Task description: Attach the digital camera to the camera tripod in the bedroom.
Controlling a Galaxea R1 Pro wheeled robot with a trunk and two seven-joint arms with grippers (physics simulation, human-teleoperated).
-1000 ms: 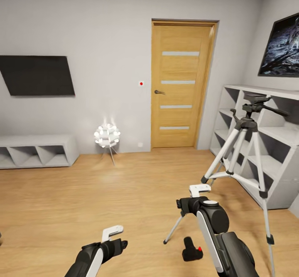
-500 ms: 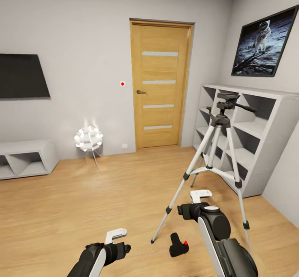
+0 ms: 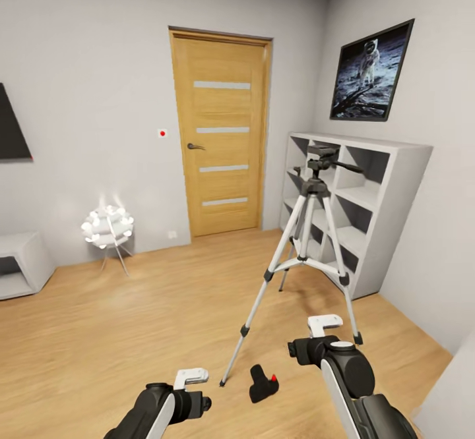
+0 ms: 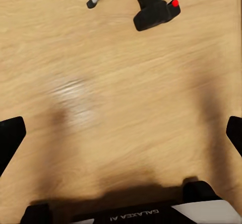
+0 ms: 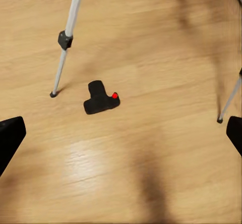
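Observation:
The digital camera lies on the wood floor, small and black with a red button, between the tripod's front feet. The camera tripod stands upright before the white shelf, its black head bare. My left gripper hovers low, left of the camera and apart from it; the left wrist view has the camera and one tripod foot ahead of wide-apart fingers. My right gripper hangs right of the camera. The right wrist view looks down on the camera and a tripod leg. Both grippers are open and hold nothing.
A wooden door is in the far wall. The white cube shelf lines the right wall under the astronaut picture. A lit globe lamp and a low white bench stand at the left.
The whole head view has swung to the right, so door, tripod and shelf sit further left in the picture. The camera lies where it was, and both grippers stay open.

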